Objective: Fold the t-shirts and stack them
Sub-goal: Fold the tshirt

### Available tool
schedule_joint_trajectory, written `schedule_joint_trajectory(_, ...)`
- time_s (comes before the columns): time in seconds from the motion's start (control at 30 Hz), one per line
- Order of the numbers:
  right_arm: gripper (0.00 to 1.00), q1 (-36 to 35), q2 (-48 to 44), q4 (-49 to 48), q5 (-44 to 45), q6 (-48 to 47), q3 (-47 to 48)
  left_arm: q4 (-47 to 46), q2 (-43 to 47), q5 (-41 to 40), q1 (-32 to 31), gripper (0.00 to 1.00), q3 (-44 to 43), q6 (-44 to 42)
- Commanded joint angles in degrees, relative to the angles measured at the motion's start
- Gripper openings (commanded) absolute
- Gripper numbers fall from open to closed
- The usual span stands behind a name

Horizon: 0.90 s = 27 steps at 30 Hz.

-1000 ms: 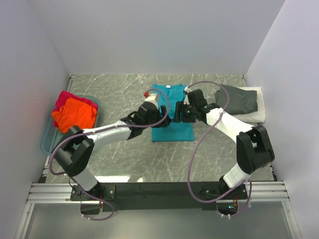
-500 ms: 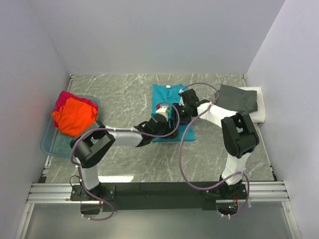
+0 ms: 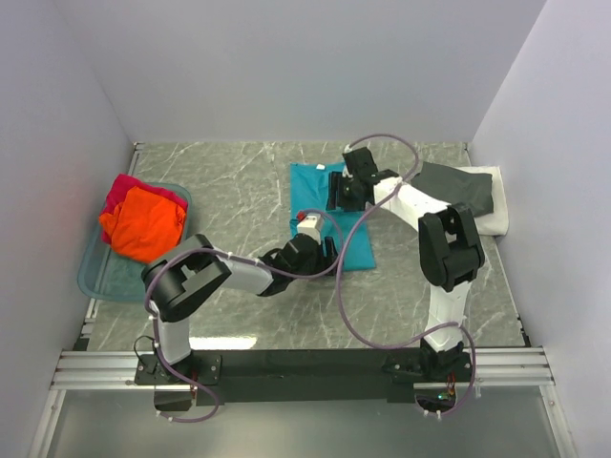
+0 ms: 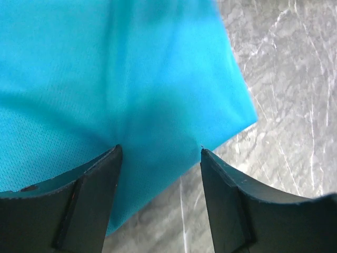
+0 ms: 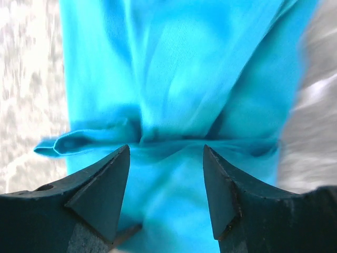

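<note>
1. On the surface (image 3: 239, 172), the teal t-shirt (image 3: 310, 191) lay at the centre as a narrow strip.
2. Our left claw (image 4: 160, 152) had moved from mid-shirt to its 6 o'clock edge, jaws apart, gripping nothing.
3. Our right claw (image 5: 166, 150) was over the shirt's middle, jaws apart too; we judged an end-to-end fold was next.

One t-shirt (image 3: 310, 196) is lying mid-frame on the desk (image 3: 239, 181), a t-shirt heap (image 3: 143, 224) is filling the tub (image 3: 91, 279) at left, a t-shirt stack (image 3: 458, 191) is resting upper right.
</note>
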<state>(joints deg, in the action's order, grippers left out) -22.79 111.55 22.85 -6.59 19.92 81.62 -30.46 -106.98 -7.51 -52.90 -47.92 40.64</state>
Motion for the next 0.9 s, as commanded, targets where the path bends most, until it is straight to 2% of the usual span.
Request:
schedule_joint_trajectory(0.0,0.65,1.6,1.56,2.1,4.83,-1.29,5.9,6.9,0.01,-1.01,-1.41,0.68,4.94,1.98)
schedule_joint_trajectory(0.1,0.65,2.13,1.05,3.16,5.18,-2.08,7.5,6.2,0.81,-1.63,-2.03,0.68,7.57,2.69)
schedule_joint_trajectory(0.23,0.65,2.22,-3.34,2.9,4.48,-2.52,4.43,8.3,1.86,-2.86,-2.55,0.68,7.76,3.04)
schedule_joint_trajectory(0.6,0.65,1.08,-29.53,-1.76,0.7,1.34,-25.0,23.68,20.03,-11.21,-7.03,0.71,-1.03,-0.56)
schedule_joint_trajectory(0.87,0.66,-2.87,-41.48,-3.69,0.61,7.49,-39.85,32.21,27.78,-17.71,-7.04,0.76,2.03,2.51)
